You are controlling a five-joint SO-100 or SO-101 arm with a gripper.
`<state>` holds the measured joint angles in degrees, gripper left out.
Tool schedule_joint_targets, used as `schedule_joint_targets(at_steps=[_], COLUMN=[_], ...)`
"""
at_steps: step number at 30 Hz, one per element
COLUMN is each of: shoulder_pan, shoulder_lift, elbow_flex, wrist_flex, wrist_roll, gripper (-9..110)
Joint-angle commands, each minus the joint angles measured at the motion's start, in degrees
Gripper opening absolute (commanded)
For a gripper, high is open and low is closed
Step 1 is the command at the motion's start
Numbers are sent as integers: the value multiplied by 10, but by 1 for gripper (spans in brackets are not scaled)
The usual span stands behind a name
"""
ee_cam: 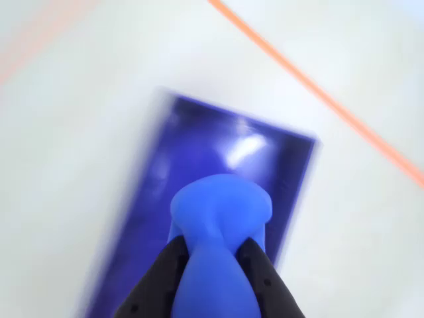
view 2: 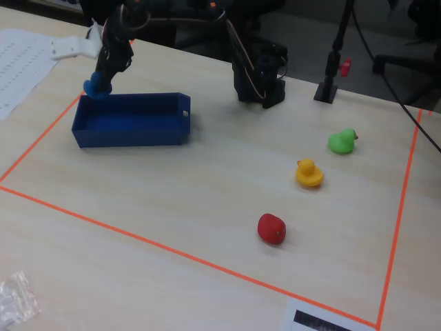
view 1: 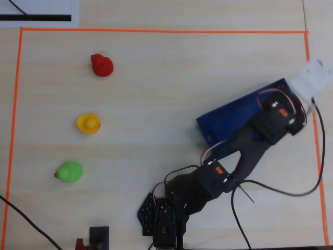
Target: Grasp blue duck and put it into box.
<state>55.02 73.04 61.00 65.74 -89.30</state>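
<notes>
My gripper (ee_cam: pixel 212 255) is shut on the blue duck (ee_cam: pixel 222 212), black fingers (ee_cam: pixel 169 265) pinching its sides. In the wrist view the duck hangs over the inside of the dark-blue box (ee_cam: pixel 192 152). In the fixed view the duck (view 2: pixel 96 86) is held just above the box's (view 2: pixel 131 131) far left corner, with the gripper (view 2: pixel 103 77) above it. In the overhead view the arm covers most of the box (view 1: pixel 231 117) and the duck is hidden under the arm.
A red duck (view 1: pixel 102 65), a yellow duck (view 1: pixel 88 124) and a green duck (view 1: pixel 69 172) sit in a column at the left of the overhead view. Orange tape (view 1: pixel 156 31) frames the table area. White paper (view 1: pixel 312 78) lies by the box.
</notes>
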Motion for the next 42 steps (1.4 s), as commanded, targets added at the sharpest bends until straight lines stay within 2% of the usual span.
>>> schedule_joint_targets(at_steps=[1, 12, 15, 18, 24, 27, 30, 34, 37, 42], shoulder_pan=[0, -23, -18, -10, -6, -20, -112, -311, -425, -553], shoulder_lift=[-8, -48, -53, -42, 11, 69, 170, 327, 483, 758], elbow_flex=[15, 59, 57, 61, 103, 145, 198, 310, 543, 831], wrist_flex=[16, -38, -43, -34, -44, -58, -125, -183, -234, -122], wrist_roll=[4, -22, -40, -68, -79, -74, 8, 108, 104, 103], gripper=[0, 2, 21, 30, 35, 27, 15, 0, 0, 1])
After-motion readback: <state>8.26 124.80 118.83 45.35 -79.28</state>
